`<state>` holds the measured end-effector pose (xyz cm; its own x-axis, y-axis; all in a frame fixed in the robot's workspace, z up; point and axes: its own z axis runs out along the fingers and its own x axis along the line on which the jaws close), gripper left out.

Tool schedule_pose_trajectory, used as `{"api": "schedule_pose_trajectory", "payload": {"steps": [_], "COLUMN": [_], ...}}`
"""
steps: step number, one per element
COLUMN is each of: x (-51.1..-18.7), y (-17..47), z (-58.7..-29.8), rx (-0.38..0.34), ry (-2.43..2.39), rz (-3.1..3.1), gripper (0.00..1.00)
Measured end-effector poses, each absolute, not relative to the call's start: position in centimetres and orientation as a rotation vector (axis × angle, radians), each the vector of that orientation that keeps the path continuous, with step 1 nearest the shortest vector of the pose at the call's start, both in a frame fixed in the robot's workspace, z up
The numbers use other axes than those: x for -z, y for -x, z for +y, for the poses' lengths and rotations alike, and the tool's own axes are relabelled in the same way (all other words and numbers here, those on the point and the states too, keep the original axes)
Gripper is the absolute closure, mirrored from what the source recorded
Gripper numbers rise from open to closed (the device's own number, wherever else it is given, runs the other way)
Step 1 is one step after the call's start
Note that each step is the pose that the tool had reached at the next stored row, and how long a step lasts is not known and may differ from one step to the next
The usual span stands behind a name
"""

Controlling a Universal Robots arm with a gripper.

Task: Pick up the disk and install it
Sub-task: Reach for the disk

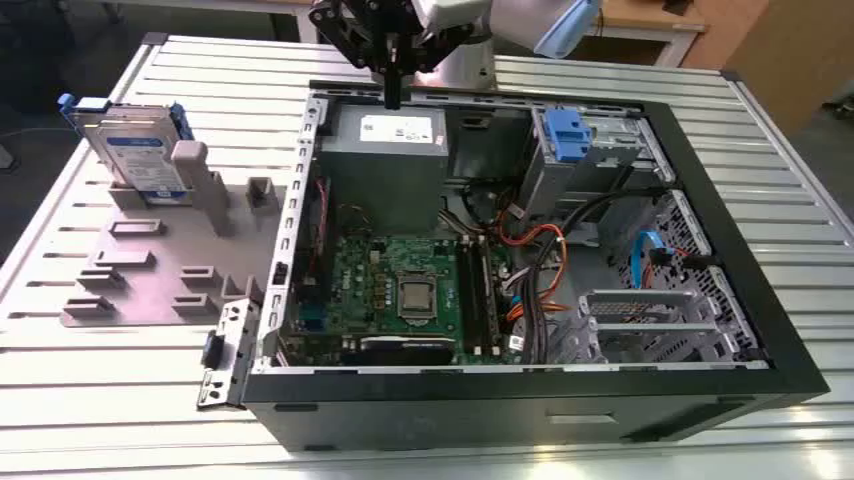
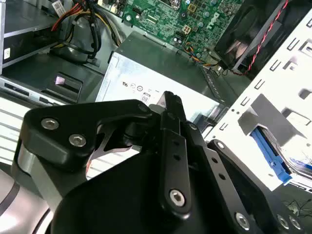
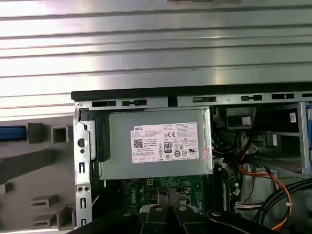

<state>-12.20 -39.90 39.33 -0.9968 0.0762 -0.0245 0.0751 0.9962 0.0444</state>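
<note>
the disk (image 1: 134,150) stands on edge in a slot at the far end of a grey fixture plate (image 1: 147,270), on the slatted metal table (image 1: 134,400), at the exterior view's left of the open computer case (image 1: 747,230) and well apart from it. its broad labelled face is turned toward the camera and a little toward the case, and it leans slightly back. a grey post (image 1: 190,165) of the fixture stands just in front of its case-side edge and hides part of it. its lower end sits in the slot, so i cannot tell for sure whether the long axis runs up or along the plate. the face is silver with a white-and-blue printed label, and a blue plastic carrier frame shows along the upper edge and at both upper corners.

the gripper (image 1: 392,100) hangs over the far rim of the case, above the grey power supply (image 1: 384,150) with its white sticker, far from the disk. its two black fingers are pressed together into one thin stem and pinch nothing; in the second wrist view the gripper (image 2: 169,100) also ends in a single tip above the power supply (image 2: 161,83). in the first wrist view the power supply (image 3: 156,144) lies just inside the case wall. inside the case, the green motherboard (image 1: 400,290) lies below the supply, and a blue latch (image 1: 565,135) sits on a grey metal cage at the far corner.
</note>
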Motion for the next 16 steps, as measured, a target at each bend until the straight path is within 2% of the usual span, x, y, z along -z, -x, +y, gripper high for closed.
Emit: {"api": "schedule_pose_trajectory", "payload": {"steps": [16], "x": [-38.93], "y": [12.33], "z": [-39.89], "rx": [-0.068], "ry": [-0.118], "rz": [3.112], "gripper": [0.89]}}
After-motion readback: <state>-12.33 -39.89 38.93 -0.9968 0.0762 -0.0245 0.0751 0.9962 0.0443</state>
